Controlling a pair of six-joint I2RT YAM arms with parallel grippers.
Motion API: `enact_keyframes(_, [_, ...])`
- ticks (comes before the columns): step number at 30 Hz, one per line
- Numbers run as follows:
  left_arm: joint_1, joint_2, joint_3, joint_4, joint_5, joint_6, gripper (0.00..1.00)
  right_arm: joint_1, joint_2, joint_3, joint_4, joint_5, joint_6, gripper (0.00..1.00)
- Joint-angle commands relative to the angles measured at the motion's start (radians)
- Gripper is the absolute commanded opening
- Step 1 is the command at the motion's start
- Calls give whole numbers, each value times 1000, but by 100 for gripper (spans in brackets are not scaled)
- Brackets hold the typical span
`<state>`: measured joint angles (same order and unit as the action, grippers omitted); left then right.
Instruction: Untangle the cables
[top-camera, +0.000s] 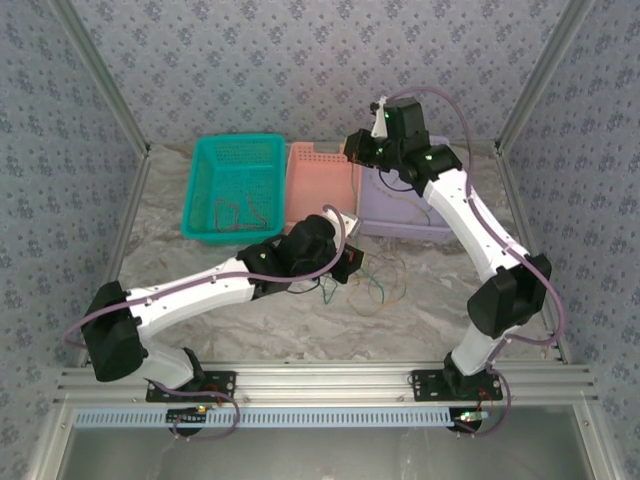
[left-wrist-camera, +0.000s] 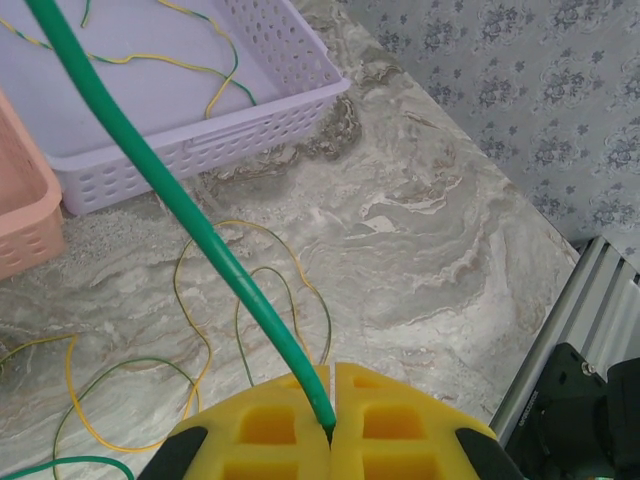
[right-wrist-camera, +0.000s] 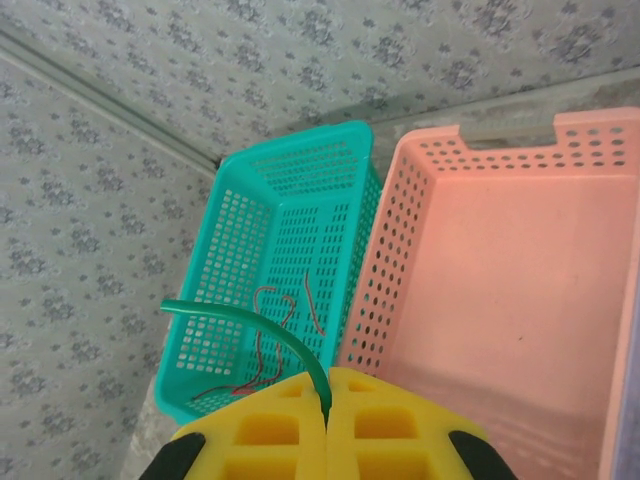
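Marbled grey table (top-camera: 250, 320) fills the work area, with an aluminium rail (top-camera: 320, 382) along the bottom edge of the top view, where both arm bases are bolted.

1. The left gripper (left-wrist-camera: 332, 425) is at mid-table. Its yellow fingers (left-wrist-camera: 270, 425) are clenched on a green cable (left-wrist-camera: 190, 215), which runs taut from the jaws toward the upper left of the left wrist frame.
2. Loose cables (top-camera: 380, 285), yellow and green, lie in open loops on the table just right of the left gripper in the top view.
3. The purple basket (left-wrist-camera: 200, 140) stands beyond the loops. Thin yellow-green wires lie inside it.
4. The pink basket (right-wrist-camera: 400, 250) stands between the purple basket and the teal basket (right-wrist-camera: 250, 200), its wall touching the teal one.
5. Thin dark red wires (right-wrist-camera: 310, 300) lie on the teal basket floor.
6. The right gripper (right-wrist-camera: 326, 405) hangs above the pink basket, clamped on a curved green cable piece (right-wrist-camera: 265, 325). Whether this piece belongs to the left gripper's cable cannot be determined.

Patterned wallpaper (top-camera: 300, 60) closes the far side.
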<state>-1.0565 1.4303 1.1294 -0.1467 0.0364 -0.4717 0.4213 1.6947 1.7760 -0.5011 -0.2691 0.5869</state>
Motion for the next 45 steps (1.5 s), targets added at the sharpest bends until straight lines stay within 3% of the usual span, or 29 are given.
enact_keyframes(1, [16, -42, 27, -102, 115, -34, 0, -23, 24, 124, 44, -38, -29, 7])
enact_keyframes(4, [129, -52, 73, -156, 167, -116, 0, -28, 8, 160, -54, -8, -70, 38])
enact_keyframes(8, [267, -46, 126, -161, 257, -200, 0, -61, -95, 114, -68, 36, -75, 56])
enact_keyframes(14, [433, 28, 212, -193, 331, -283, 0, -135, -284, 13, -96, 88, -89, 62])
enact_keyframes(19, [500, 161, 316, -235, 336, -291, 0, -178, -428, -122, -95, 130, -95, 62])
enact_keyframes(29, [520, 541, 577, -345, 221, -366, 0, -166, -673, -403, -78, 172, -90, 62])
enact_keyframes(35, [516, 634, 582, -309, 209, -489, 0, -163, -731, -494, -70, 162, -77, 62])
enact_keyframes(45, [515, 743, 738, -460, 155, -514, 0, -158, -762, -563, -60, 156, -66, 61])
